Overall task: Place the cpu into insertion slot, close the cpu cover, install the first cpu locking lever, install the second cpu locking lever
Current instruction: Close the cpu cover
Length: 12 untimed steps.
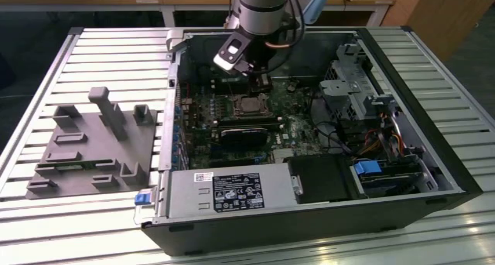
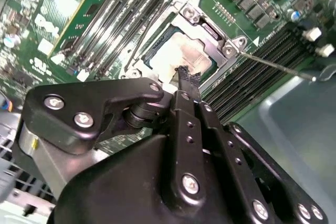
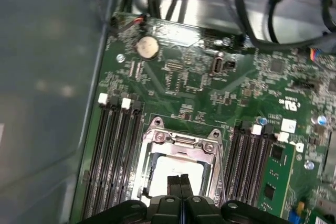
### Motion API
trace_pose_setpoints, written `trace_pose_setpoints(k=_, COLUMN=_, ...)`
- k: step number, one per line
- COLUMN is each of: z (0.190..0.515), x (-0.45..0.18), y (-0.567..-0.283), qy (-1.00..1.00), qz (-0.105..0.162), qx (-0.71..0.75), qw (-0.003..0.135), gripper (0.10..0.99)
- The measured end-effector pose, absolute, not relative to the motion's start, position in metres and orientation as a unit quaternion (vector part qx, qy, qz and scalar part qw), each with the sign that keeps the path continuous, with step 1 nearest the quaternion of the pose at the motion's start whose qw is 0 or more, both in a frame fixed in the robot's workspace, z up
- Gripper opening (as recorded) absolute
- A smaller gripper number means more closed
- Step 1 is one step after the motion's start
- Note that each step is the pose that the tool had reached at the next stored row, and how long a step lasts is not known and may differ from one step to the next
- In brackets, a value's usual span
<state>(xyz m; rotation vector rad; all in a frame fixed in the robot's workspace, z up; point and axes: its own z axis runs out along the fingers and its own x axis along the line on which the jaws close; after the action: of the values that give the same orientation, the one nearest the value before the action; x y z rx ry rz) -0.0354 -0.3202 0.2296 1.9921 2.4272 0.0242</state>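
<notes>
Small flat square cpu with silver-grey metal top (image 2: 176, 56) seated in insertion slot, square socket with silvery rim (image 1: 236, 106), on green motherboard (image 3: 199, 77). Thin silvery square cpu cover frame (image 3: 181, 141) laid around chip. Thin metal lever rod (image 2: 273, 64) seen jutting from socket corner over memory slots. Black gripper (image 2: 184, 73) positioned at chip edge, fingers pressed together, nothing clamped. Board housed in open black computer case (image 1: 309, 230).

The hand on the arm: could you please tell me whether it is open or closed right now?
Hand: closed, holding nothing, poised over the chip.
</notes>
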Motion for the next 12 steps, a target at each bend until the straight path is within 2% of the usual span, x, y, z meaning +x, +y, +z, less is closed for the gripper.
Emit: trace_pose_setpoints(k=12, z=0.2291, x=-0.0354, y=-0.3202, qy=0.838, qz=0.008, qx=0.546, qw=0.0, gripper=0.102)
